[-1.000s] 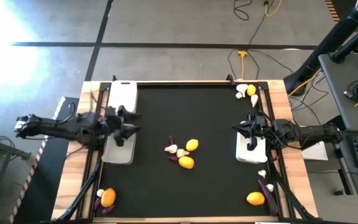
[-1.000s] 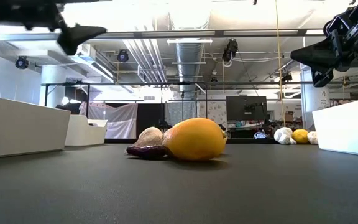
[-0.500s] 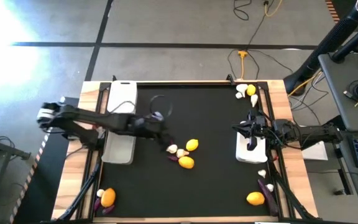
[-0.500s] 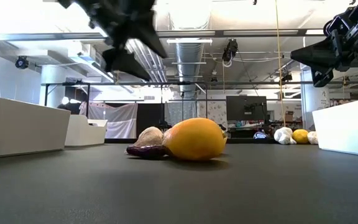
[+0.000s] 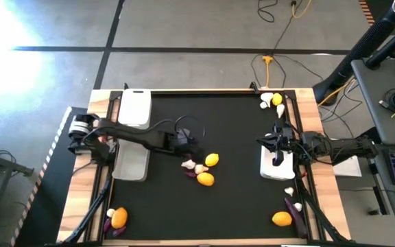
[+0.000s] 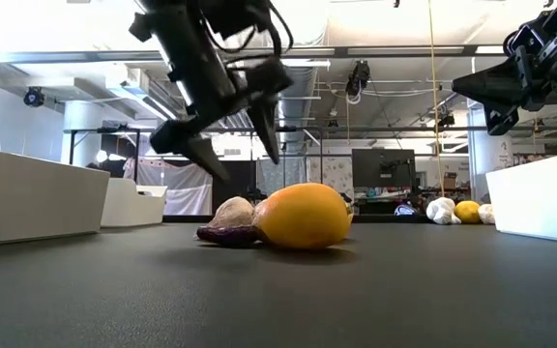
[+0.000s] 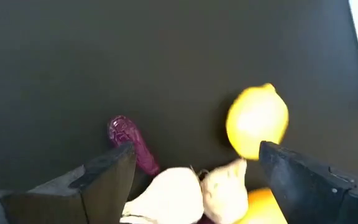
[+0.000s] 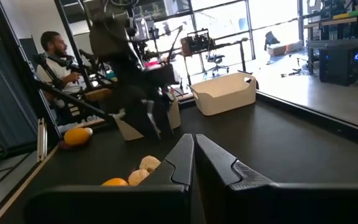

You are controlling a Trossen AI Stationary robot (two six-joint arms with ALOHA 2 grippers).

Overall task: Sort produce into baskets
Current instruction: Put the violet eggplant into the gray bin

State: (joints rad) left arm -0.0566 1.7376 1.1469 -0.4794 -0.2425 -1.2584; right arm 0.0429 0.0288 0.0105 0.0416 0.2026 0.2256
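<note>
Mid-table lies a small pile of produce: two white garlic bulbs (image 5: pixel 189 165) (image 5: pixel 200 167), two yellow citrus fruits (image 5: pixel 212 160) (image 5: pixel 205 179) and two purple eggplants (image 7: pixel 129 140). My left gripper (image 5: pixel 189 143) hangs open just above the pile's far-left side, slanting down, touching nothing (image 7: pixel 196 152). Two white baskets (image 5: pixel 134 108) (image 5: pixel 130 165) stand along the left edge. A third basket (image 5: pixel 280 168) stands at the right. My right gripper (image 5: pixel 269 143) waits shut above the right basket, pointing level toward the table's middle (image 8: pixel 193 146).
More produce lies in three corners: far right (image 5: pixel 271 101), near right (image 5: pixel 282 218) and near left (image 5: pixel 118 217). The black mat (image 5: pixel 238 130) between the pile and the right basket is bare. A person (image 8: pixel 55 46) sits beyond the table's left side.
My left gripper has swung from above the left baskets toward the table's middle. It has sunk, tipped downward and rolled about its own line, and its fingers have stayed apart. It now hangs over the central pile. The produce has not moved.
</note>
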